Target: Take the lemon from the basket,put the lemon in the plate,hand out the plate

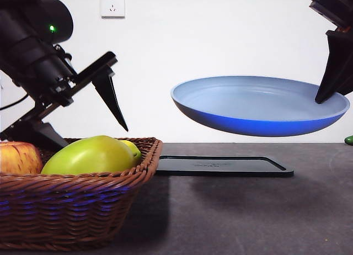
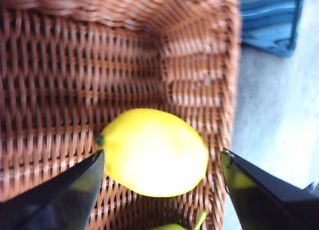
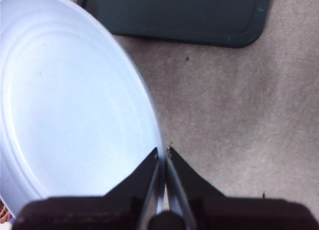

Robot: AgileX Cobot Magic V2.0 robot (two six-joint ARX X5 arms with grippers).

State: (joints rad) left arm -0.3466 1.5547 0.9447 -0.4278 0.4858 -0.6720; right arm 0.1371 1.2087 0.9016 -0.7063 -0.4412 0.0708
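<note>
The yellow lemon (image 1: 132, 148) lies in the brown wicker basket (image 1: 71, 205), half hidden behind a large green fruit. In the left wrist view the lemon (image 2: 154, 153) rests on the basket floor (image 2: 75, 65) in a corner. My left gripper (image 1: 95, 138) hangs open just above the basket, and its jaws (image 2: 162, 153) stand one on each side of the lemon without touching it. My right gripper (image 1: 319, 100) is shut on the rim of the light-blue plate (image 1: 259, 106) and holds it level in the air. The plate (image 3: 65, 100) is empty, gripped at its edge (image 3: 165, 150).
A large green fruit (image 1: 91, 155) and a red-yellow apple (image 1: 19, 158) also lie in the basket. A flat black tray (image 1: 220, 165) lies on the dark table under the raised plate and shows in the right wrist view (image 3: 174, 16). A small green thing (image 1: 349, 139) sits at the right edge.
</note>
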